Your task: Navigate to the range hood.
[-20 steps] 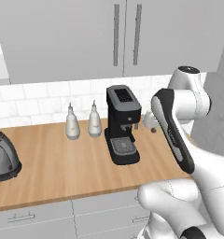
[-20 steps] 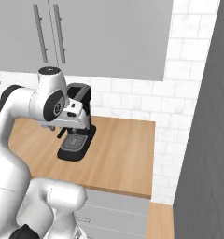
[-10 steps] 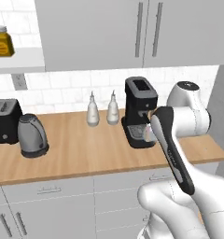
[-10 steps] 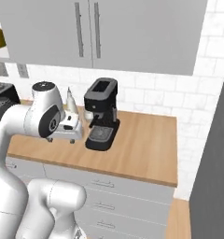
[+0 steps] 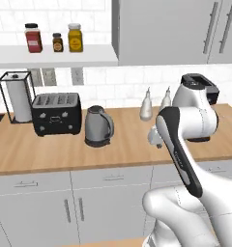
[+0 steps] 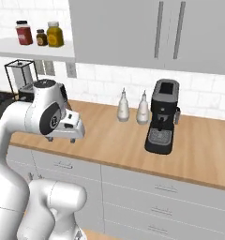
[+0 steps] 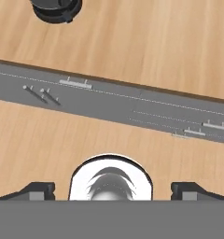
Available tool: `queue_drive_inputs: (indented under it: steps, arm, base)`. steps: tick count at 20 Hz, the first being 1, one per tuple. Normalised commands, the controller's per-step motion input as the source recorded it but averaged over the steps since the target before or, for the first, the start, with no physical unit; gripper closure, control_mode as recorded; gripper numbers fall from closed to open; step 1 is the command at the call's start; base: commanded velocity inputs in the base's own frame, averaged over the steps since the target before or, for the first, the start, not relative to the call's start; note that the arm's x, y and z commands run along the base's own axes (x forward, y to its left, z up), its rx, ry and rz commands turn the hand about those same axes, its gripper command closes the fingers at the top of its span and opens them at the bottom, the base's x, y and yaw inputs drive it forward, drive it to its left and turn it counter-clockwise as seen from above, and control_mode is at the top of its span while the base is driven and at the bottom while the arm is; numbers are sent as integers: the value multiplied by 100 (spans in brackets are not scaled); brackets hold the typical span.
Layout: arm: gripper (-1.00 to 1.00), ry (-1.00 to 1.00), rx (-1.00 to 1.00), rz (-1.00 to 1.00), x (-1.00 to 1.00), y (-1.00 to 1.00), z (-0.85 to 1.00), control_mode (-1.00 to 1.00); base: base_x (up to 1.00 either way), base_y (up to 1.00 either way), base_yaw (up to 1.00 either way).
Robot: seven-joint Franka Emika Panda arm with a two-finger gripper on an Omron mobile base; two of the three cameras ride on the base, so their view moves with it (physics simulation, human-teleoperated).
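You face a long wooden counter with grey drawers below it and grey wall cabinets above, and no range hood is in front of you; judging from the dark surface at the counter's 9 o'clock edge, a cooktop and the hood likely lie further that way. Along the wall stand the appliances, kept back so the front of the counter is free: a black toaster at 10 o'clock, a grey kettle near centre, a black coffee machine toward 3 o'clock with two bottles just beside it. The arm is folded close for driving, elbow high, its hand tucked short of the counter's front edge and pointing down. The gripper carries nothing, fingertips well apart.
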Motion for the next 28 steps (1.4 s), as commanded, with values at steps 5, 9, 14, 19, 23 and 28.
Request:
queue_drive_inputs:
  steps: [5,9,14,19,23,28]
  arm:
    - [-100,0,0,0,0,0,0,100]
    - [-100,0,0,0,0,0,0,100]
    - [-100,0,0,0,0,0,0,100]
    - [-100,0,0,0,0,0,0,100]
    - [-100,0,0,0,0,0,0,100]
    - [-100,0,0,0,0,0,0,100]
  base:
    - [0,100,8]
    - [0,100,4]
    - [0,100,3]
    - [1,100,3]
    - [12,100,1]
    - [26,100,0]
